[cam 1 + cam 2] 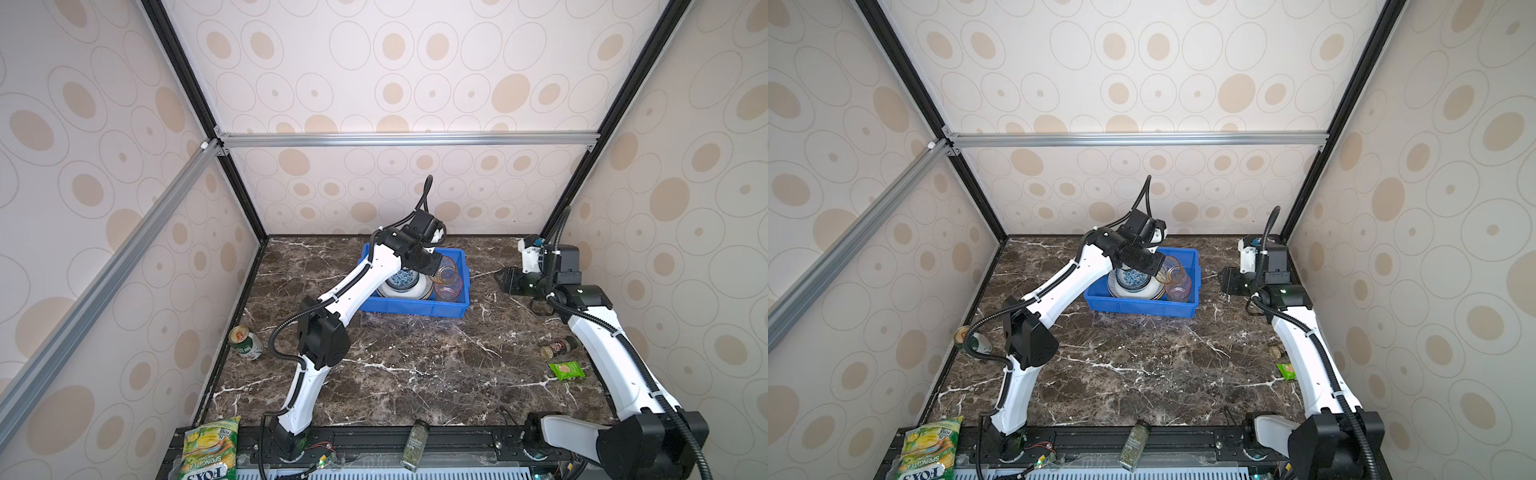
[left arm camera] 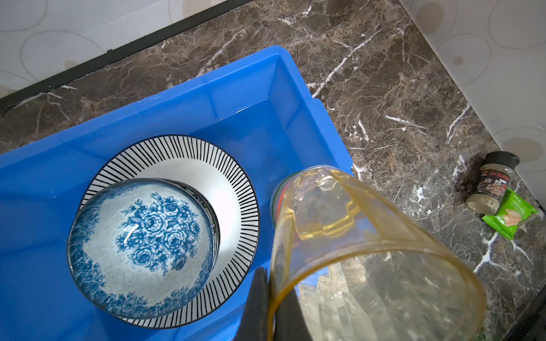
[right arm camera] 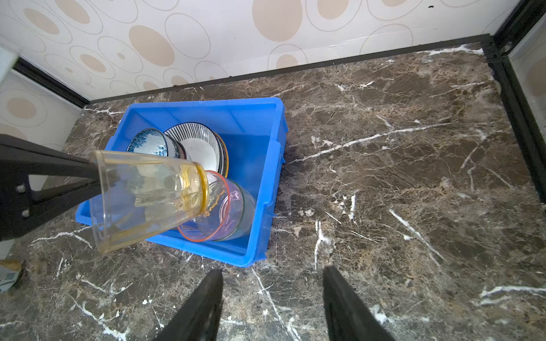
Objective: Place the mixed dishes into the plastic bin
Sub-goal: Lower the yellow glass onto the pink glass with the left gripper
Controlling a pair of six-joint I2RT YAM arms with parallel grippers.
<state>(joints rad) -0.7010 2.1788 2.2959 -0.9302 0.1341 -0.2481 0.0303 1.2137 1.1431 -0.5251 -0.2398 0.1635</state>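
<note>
The plastic bin [image 1: 411, 309] [image 1: 1138, 309] [image 3: 260, 206] stands at the back middle of the marble table. Inside it a blue floral bowl [image 2: 141, 248] [image 3: 147, 143] rests on a striped-rim plate [image 2: 233, 212] [image 3: 204, 147], with a pink-rimmed tumbler [image 3: 218, 212] [image 1: 449, 289] standing beside them. My left gripper [image 2: 273, 280] [image 1: 432, 266] is shut on the rim wall of a yellow tumbler [image 2: 369, 251] [image 3: 147, 197] [image 1: 1173, 268]. That tumbler hangs tilted over the bin, base toward the pink tumbler. My right gripper [image 3: 273, 268] [image 1: 505, 280] is open and empty over bare marble right of the bin.
A dark-lidded spice jar [image 1: 559, 347] [image 2: 492, 183] and a green packet [image 1: 566, 370] [image 2: 511, 212] lie at the right wall. A tin can [image 1: 245, 340] stands at the left wall. A snack bag [image 1: 212, 449] and a herb jar [image 1: 415, 444] sit on the front rail.
</note>
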